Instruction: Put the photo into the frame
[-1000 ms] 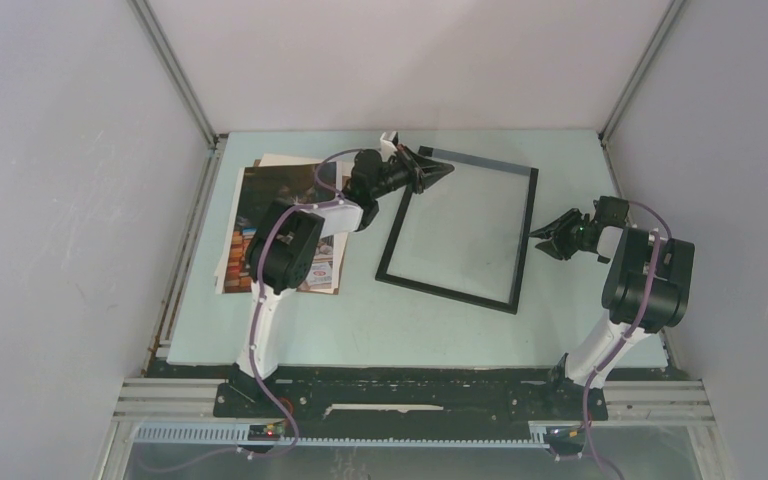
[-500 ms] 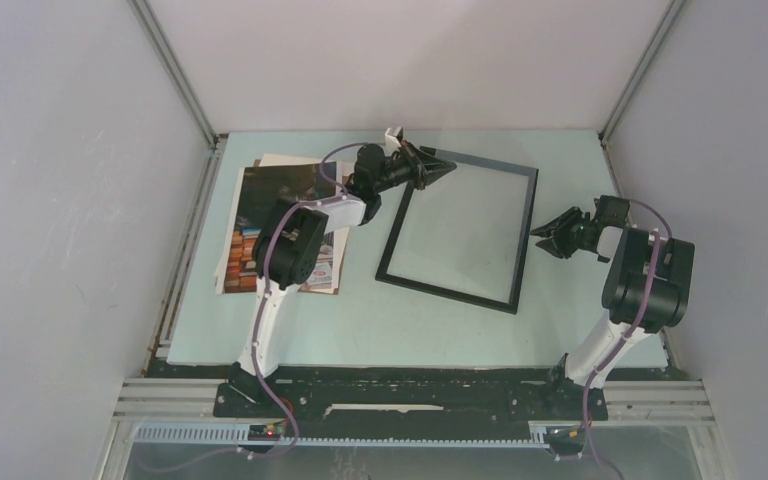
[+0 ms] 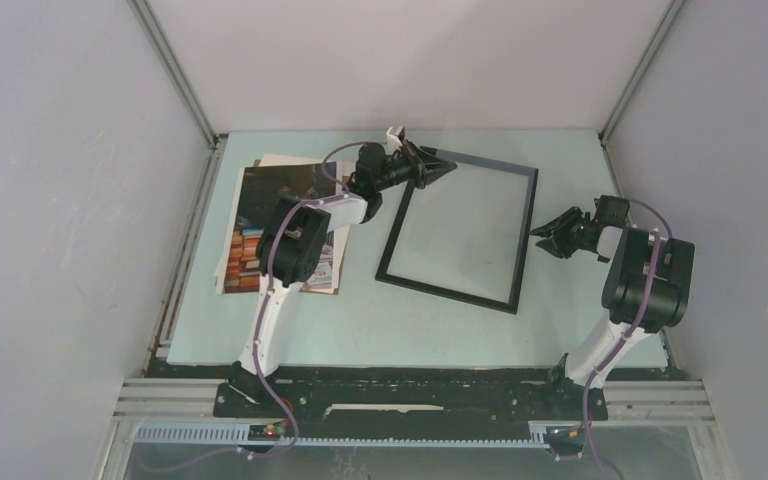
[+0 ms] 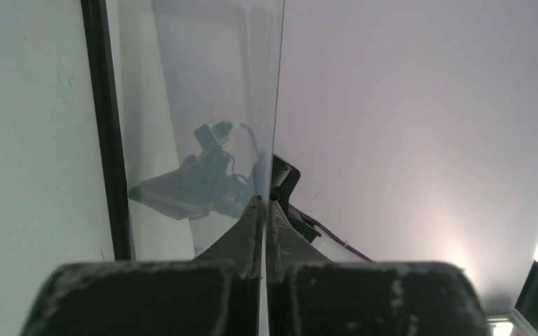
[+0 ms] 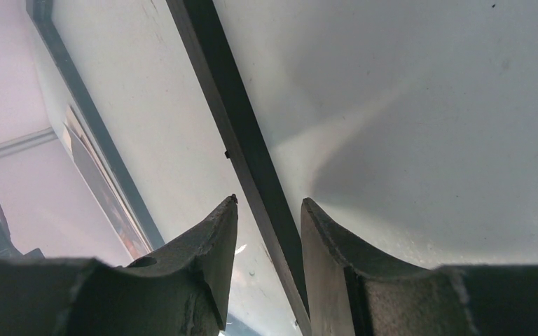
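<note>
The black frame (image 3: 522, 240) lies flat mid-table. My left gripper (image 3: 447, 167) is at its far left corner, shut on the edge of the frame's thin clear pane (image 4: 196, 84). The pane runs away from the pinched left gripper (image 4: 263, 199), beside the frame's black bar (image 4: 101, 105). The photo (image 3: 265, 195), dark with coloured stripes at its near end, lies at the left on a stack of sheets, partly hidden under the left arm. My right gripper (image 3: 537, 233) hovers open at the frame's right side. That black edge (image 5: 217, 70) passes between the spread fingers of the right gripper (image 5: 270, 199).
A white sheet (image 3: 280, 160) and a brown board edge stick out from under the photo near the left wall. Enclosure walls close in the left, back and right of the table (image 3: 380, 320). Both arm bases stand at the near edge.
The left arm has shifted slightly, its elbow moving right and the gripper edging towards the back with the pane. The right arm and the frame have not moved.
</note>
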Motion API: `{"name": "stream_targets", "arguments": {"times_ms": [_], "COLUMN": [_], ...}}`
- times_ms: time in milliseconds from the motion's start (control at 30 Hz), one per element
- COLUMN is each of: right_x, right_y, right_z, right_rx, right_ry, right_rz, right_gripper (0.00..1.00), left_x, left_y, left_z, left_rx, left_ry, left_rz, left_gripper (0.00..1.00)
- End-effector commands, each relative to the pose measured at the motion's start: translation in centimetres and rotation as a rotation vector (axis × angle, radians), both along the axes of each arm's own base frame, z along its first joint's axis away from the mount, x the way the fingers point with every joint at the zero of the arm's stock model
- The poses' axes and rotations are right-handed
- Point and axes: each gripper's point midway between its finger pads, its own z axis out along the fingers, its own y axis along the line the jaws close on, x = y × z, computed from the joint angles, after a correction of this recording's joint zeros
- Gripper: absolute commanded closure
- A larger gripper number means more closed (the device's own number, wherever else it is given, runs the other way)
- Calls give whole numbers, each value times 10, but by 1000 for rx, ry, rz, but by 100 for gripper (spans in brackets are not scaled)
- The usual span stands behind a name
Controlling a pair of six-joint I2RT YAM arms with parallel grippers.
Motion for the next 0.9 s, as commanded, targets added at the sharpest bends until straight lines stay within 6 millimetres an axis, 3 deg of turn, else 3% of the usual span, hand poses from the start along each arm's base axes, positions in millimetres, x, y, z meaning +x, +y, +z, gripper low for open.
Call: {"name": "stream_targets", "arguments": {"times_ms": [0,867], "right_x": [3,9], "right_y": [0,-1], "right_z": [1,2], "right_rx": [2,-3], "right_ry": [-14,-41], "right_rz": [0,0], "right_gripper": [54,54], "left_x": [5,16], "left_y": [1,18], "left_z": [19,6], "left_rx": [-22,-20], "left_ry": [-71,-63], "left_rz": [-21,16], "left_gripper": [100,100]}}
